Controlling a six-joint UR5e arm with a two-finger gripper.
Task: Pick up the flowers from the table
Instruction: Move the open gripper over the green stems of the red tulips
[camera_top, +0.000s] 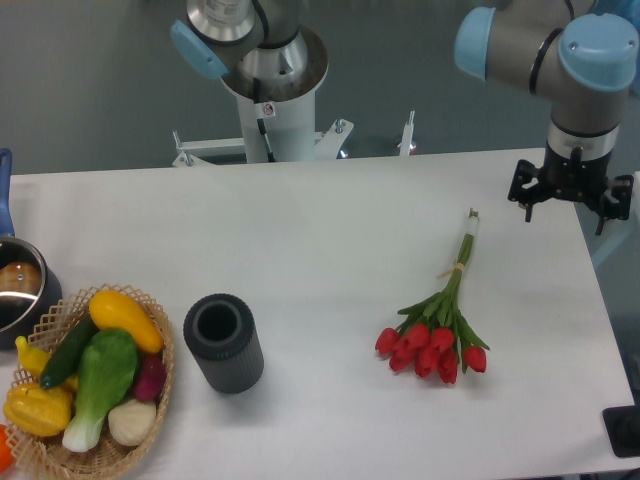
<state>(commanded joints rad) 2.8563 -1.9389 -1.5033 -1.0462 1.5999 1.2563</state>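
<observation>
The flowers (445, 310), a bunch of red tulips with green leaves and tied thin stems, lie on the white table (330, 230) right of centre. The red heads point toward the front and the stem ends toward the back. My gripper (567, 203) hangs above the table's back right corner, to the right of and beyond the stem ends, well apart from the flowers. Its black fingers look spread, and nothing is between them.
A dark grey cylindrical vase (224, 343) stands front left of centre. A wicker basket (166, 352) with colourful vegetables sits at the front left corner, with a metal pot (18, 292) behind it. The arm's base (270, 110) is at the back edge. A black object (625, 432) is at the front right.
</observation>
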